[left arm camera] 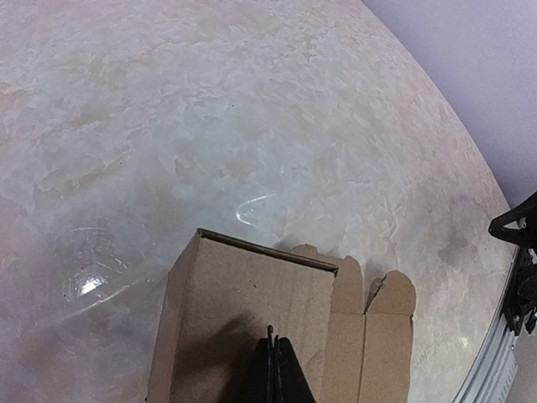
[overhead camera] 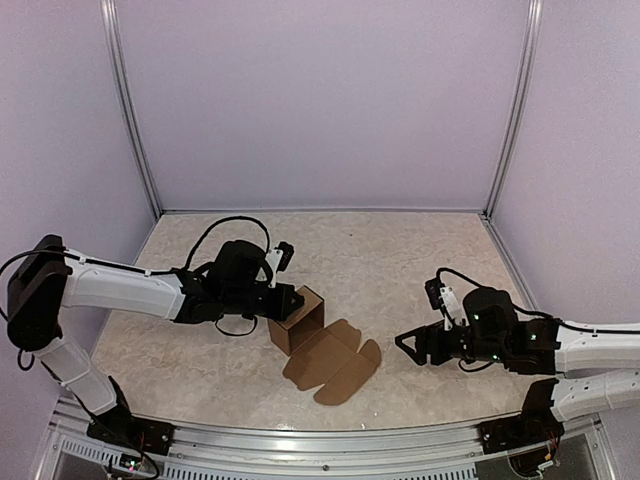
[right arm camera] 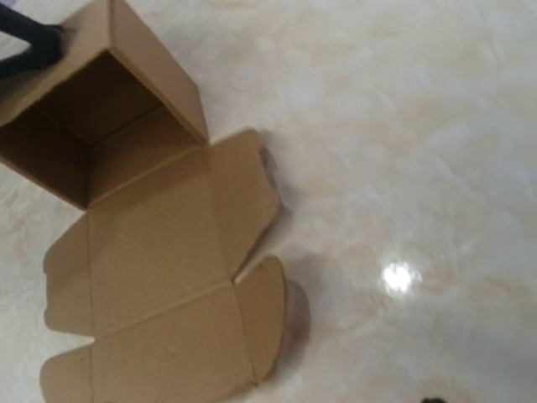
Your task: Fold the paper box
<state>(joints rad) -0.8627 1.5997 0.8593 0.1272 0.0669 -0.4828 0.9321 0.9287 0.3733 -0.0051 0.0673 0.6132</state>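
Bright overhead light; right-wrist view seems slightly blurred.

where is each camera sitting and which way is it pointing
top external: above, behind the bases, looking down at the table; both arms show, left gripper at the paper box, right gripper apart.
left wrist: on the left arm, looking past its shut fingers onto a box wall.
right wrist: low, facing the box's open inside; own fingers barely show.
shared: all see the box.

Paper box (overhead camera: 297, 320): matt brown cardboard, slightly fibrous. Table (overhead camera: 420, 250): smooth, glossy, marble-patterned surface with specular highlights. Walls (overhead camera: 320, 100): matt lilac.
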